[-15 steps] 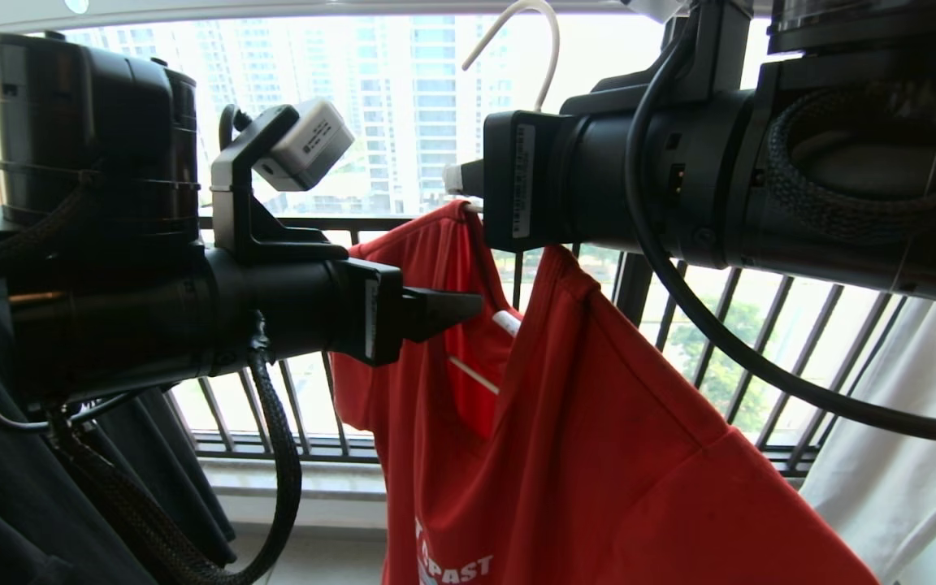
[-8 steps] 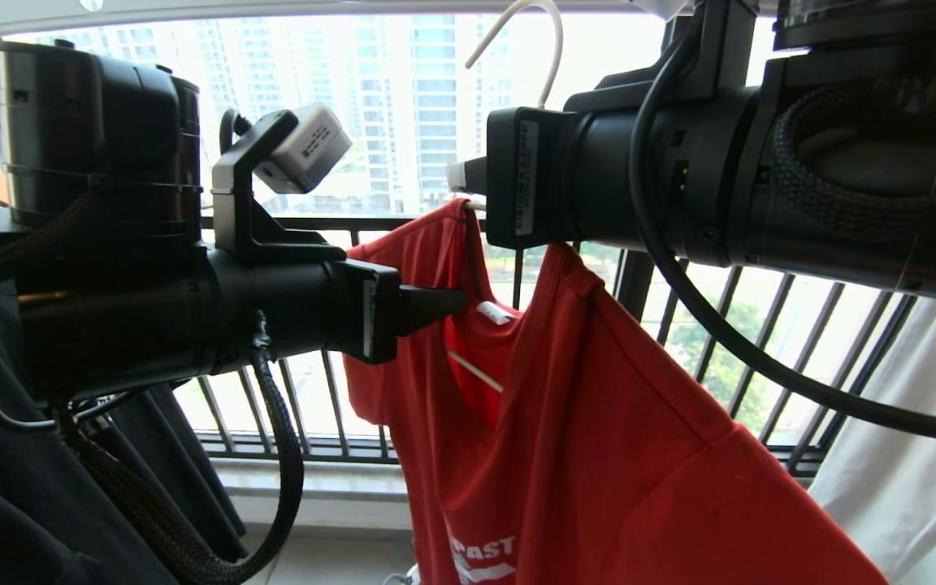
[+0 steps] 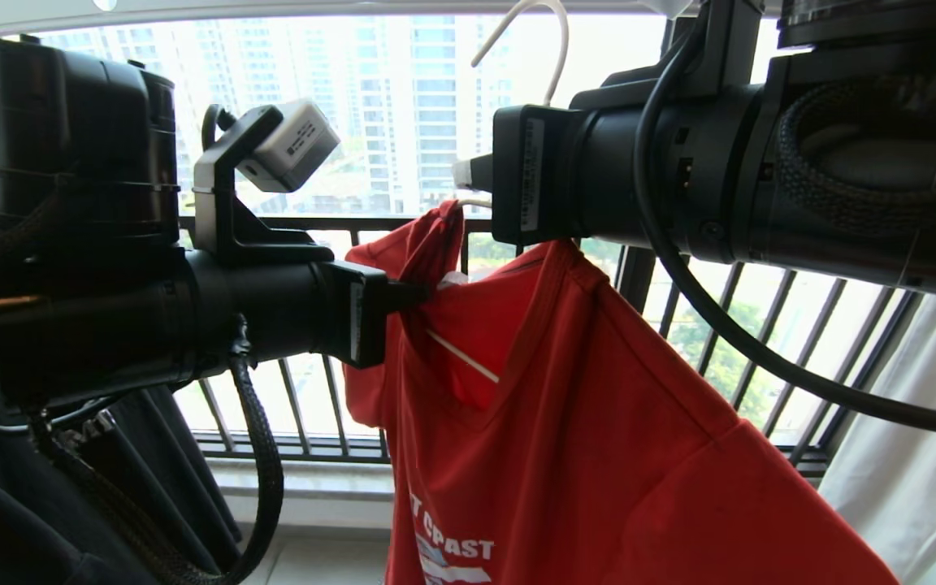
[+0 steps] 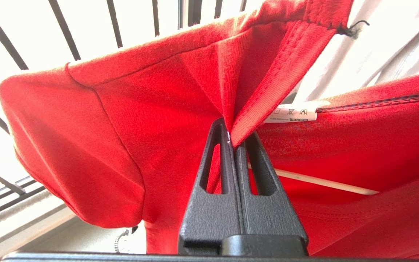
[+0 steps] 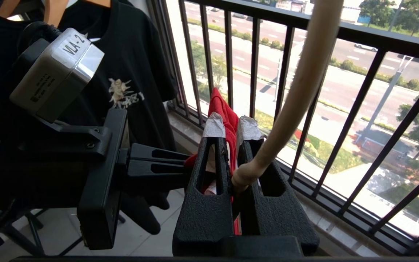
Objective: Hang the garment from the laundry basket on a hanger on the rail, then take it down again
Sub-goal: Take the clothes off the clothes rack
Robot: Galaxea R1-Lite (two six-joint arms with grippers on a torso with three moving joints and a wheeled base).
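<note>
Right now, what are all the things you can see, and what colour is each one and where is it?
garment: one, red T-shirt with white chest print, hanging in the middle, partly on the hanger.
hanger: one, cream-white wire, hook at the top centre, one arm showing inside the neck opening.
neck label: one, white, inside the collar.
black T-shirt: one, black with pale graphic, hanging at the robot's left.
white garment: one, white, at the robot's right.
balcony railing: one, black bars, behind the clothes.
left gripper: one, black, shut on the collar.
right gripper: one, black with taped tips, shut at the hanger's neck.
</note>
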